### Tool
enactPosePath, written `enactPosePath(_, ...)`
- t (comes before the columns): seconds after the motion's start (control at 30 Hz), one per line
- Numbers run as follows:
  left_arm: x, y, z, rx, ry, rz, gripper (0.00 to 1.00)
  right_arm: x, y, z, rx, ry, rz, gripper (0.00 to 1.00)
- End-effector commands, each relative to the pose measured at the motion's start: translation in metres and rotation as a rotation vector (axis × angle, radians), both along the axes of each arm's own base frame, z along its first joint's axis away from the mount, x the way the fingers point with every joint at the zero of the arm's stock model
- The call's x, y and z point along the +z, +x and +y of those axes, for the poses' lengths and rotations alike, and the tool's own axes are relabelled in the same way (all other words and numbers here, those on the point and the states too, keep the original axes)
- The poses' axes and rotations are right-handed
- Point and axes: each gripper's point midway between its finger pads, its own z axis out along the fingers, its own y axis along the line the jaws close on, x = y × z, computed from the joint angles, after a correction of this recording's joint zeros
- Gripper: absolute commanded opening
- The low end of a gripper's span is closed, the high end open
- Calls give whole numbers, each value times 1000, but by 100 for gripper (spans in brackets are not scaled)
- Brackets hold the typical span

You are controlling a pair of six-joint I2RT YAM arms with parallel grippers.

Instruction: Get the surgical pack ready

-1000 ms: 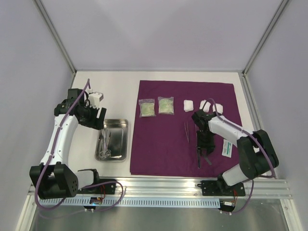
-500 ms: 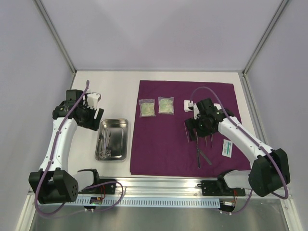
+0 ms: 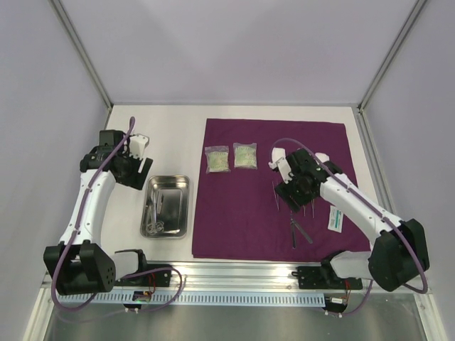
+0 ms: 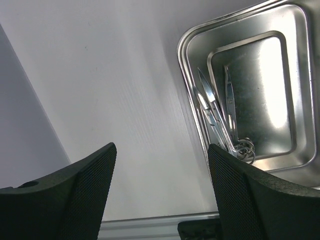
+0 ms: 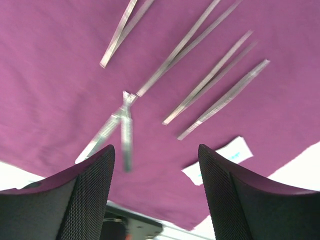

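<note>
The purple sheet (image 3: 238,213) lies flat on the table, and the steel tray (image 3: 183,206) stands just left of it, holding scissors (image 3: 157,213). Two clear packets (image 3: 217,159) lie at the sheet's back. White gauze (image 3: 322,158) shows partly behind my right arm. Several tweezers (image 5: 215,80) lie on the sheet (image 5: 60,100), with a crossed pair (image 3: 298,231) nearer the front. My right gripper (image 3: 291,190) hovers open and empty above them (image 5: 156,147). My left gripper (image 3: 136,169) hangs open and empty over bare table left of the tray (image 4: 161,147), with the scissors (image 4: 215,115) in sight.
A small white printed packet (image 3: 335,218) lies near the sheet's right edge, also seen in the right wrist view as a white packet (image 5: 220,160). The metal rail (image 3: 234,273) runs along the near edge. Grey walls close in the table on three sides.
My right gripper opened, left the crossed tweezers lying near the sheet's front, and moved up and back toward the sheet's middle. The left arm barely shifted.
</note>
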Motion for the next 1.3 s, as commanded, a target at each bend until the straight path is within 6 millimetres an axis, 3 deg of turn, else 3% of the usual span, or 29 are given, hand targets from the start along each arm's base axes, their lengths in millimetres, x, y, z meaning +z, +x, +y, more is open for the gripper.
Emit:
enactPosePath(0.0,13,17,5,-9,26,-68,83,-2,-10,-32,128,-160,-19,70)
enactPosePath(0.13,9,20,5,-8,22,-70,83,-24,-30,-36,225,-163,-4,71)
enactPosePath(0.27,2,23,6,-14,27,-62,83,-32,-39,-43,259,-168,-32,71)
enactPosePath(0.37,-1,26,6,-17,31,-62,83,-43,-47,-39,317,-139,-6,72)
enactPosePath(0.47,-3,28,8,-13,37,-60,83,-52,-53,-17,352,-22,39,72)
enactPosePath(0.6,-6,29,9,-14,41,-58,83,-59,-53,-3,356,38,63,68)
enactPosePath(0.83,-10,32,11,-11,51,-48,83,-70,-61,-18,354,-24,95,56)
enactPosePath(0.97,-12,32,11,-15,53,-45,83,-75,-64,-14,361,-9,140,53)
enactPosePath(1.27,-17,32,17,-11,84,-37,83,-83,-54,-22,310,-70,117,45)
